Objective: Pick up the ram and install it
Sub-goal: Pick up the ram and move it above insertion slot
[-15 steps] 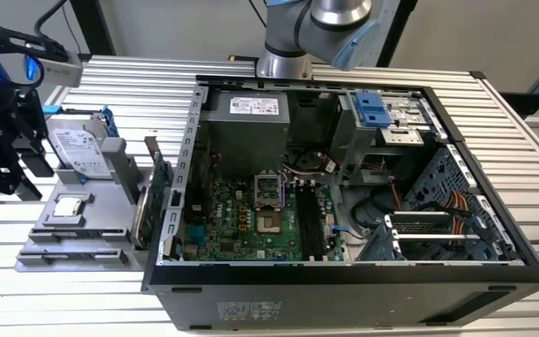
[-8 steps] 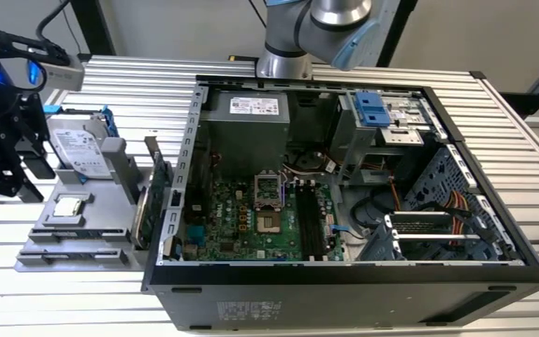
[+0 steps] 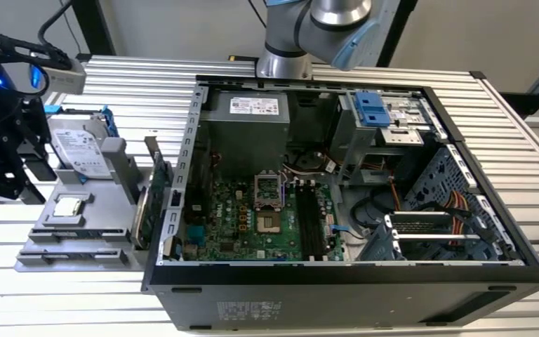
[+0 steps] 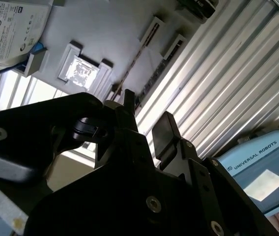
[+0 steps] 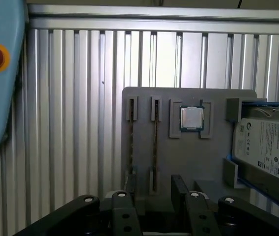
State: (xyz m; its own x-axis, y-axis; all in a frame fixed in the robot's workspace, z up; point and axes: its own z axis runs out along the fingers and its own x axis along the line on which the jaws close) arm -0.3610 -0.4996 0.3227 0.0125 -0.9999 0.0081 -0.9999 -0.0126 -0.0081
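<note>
The ram (image 5: pixel 155 140) stands on its long edge in a narrow slot of the grey fixture tray (image 5: pixel 213 103). The tray lies on the slatted desk (image 3: pixel 129 91), just beside the open computer case (image 3: pixel 344 281). Storage on edge leaves both flat faces of the stick exposed, so fingers can reach it from either side.

The gripper (image 5: pixel 152 196) hangs over the tray with its fingers (image 5: pixel 181 194) apart and nothing between them. In the first wrist view the gap between the fingers lines up roughly with the ram's slot. No contact with the stick is visible, so the pick-up is judged not yet made.

A processor chip (image 5: pixel 192 118) and a hard drive (image 5: pixel 265 147) sit in their own recesses on the same tray, each apart from the ram.

Inside the case the motherboard (image 3: pixel 250 217) lies flat. Its black memory slots (image 3: pixel 311 225) face the open side, which gives access from above. No stick is seated in them, so installation is judged not yet done.
</note>
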